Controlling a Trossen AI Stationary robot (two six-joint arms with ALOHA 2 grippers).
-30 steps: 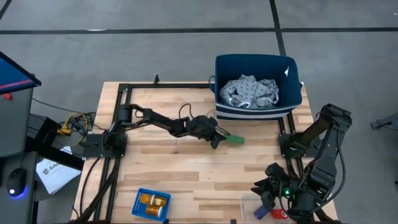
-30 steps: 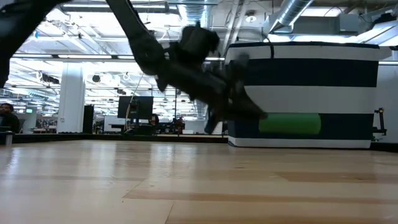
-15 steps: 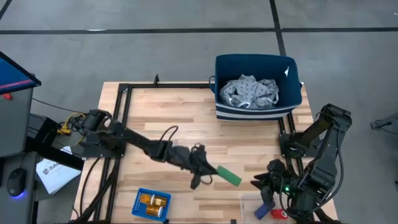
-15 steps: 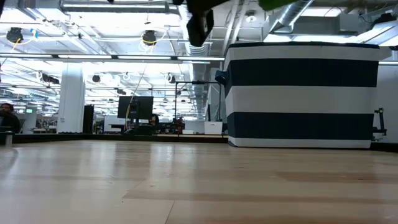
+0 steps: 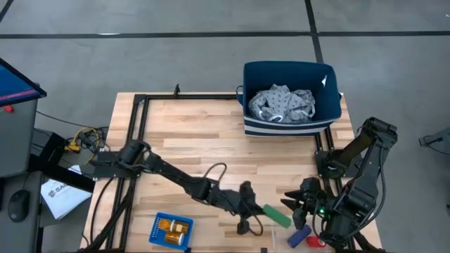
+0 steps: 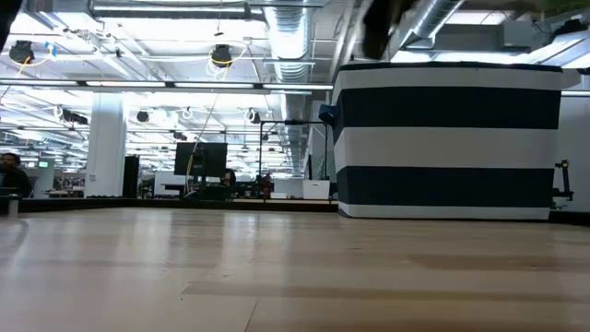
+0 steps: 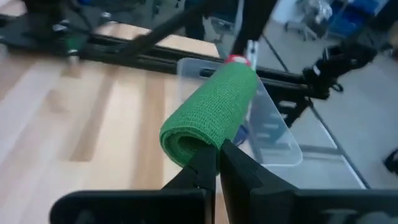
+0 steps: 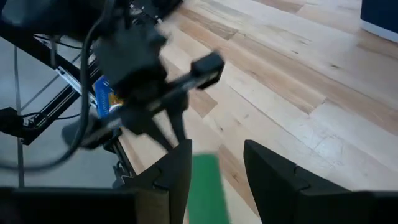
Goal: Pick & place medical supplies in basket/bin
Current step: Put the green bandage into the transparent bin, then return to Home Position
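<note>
Navy with white stripes, the large bin stands at the far right corner of the wooden desk, and the grey patterned cloth garment lies bunched inside it. At the near edge, the small bright blue perforated basket holds the two orange pill bottles, lying side by side.

Near the desk's front right, the clear plastic tray is mostly covered in the high view by the arms; in the left wrist view something red peeks past the tray's far end, and a bit of dark blue shows behind the roll, too hidden to name with certainty. In the high view a dark blue cylinder and a red one show beside the right arm, partly covered by the arm.

The left claw is stretched well above the front of the desk, pinched narrow on one end of the green cylinder, which sticks out toward the tray and is raised off the desk. The right claw hangs just beside that green roll, its fingers partly open.

In the low view only the striped bin and a dark blur at the top edge show.
</note>
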